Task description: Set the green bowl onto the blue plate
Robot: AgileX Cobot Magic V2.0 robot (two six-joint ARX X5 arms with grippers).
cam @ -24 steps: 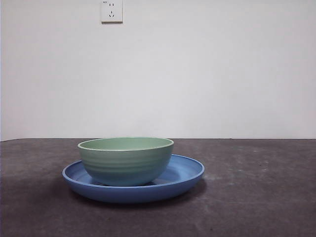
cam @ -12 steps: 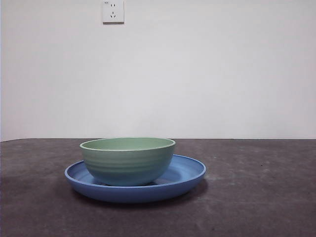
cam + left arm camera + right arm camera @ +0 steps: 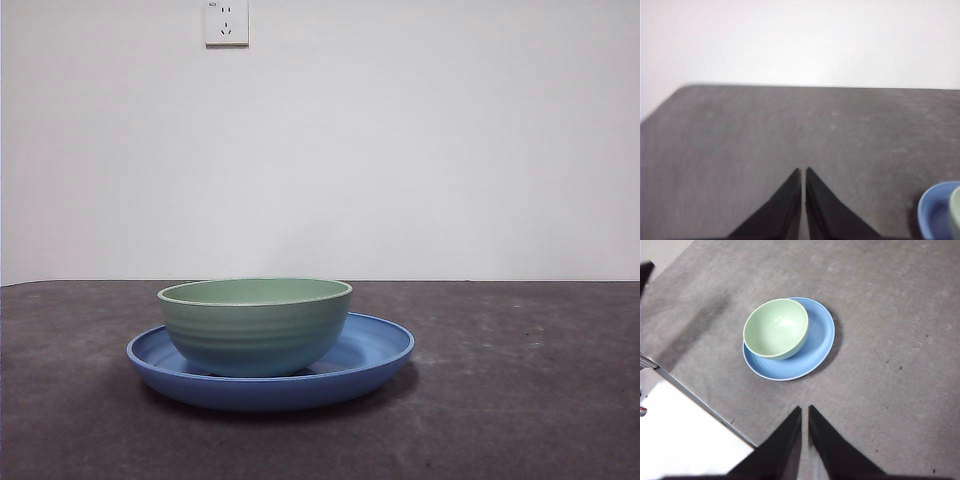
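The green bowl (image 3: pixel 256 324) stands upright on the blue plate (image 3: pixel 372 352), set toward the plate's left side in the front view. The right wrist view shows both from above: the bowl (image 3: pixel 775 328) rests on the plate (image 3: pixel 816 337), off centre. My right gripper (image 3: pixel 804 410) is shut and empty, high above the table and apart from them. My left gripper (image 3: pixel 803 171) is shut and empty over bare table; the plate's edge (image 3: pixel 932 212) and a sliver of the bowl (image 3: pixel 955 212) show at the corner of its view. Neither gripper shows in the front view.
The dark grey table (image 3: pixel 520 400) runs to a white wall with a socket (image 3: pixel 226 22). The right wrist view shows the table's edge (image 3: pixel 695 399) with pale floor beyond it.
Bowl and plate stand in the same place; the picture only shifted slightly half a second ago and came back.
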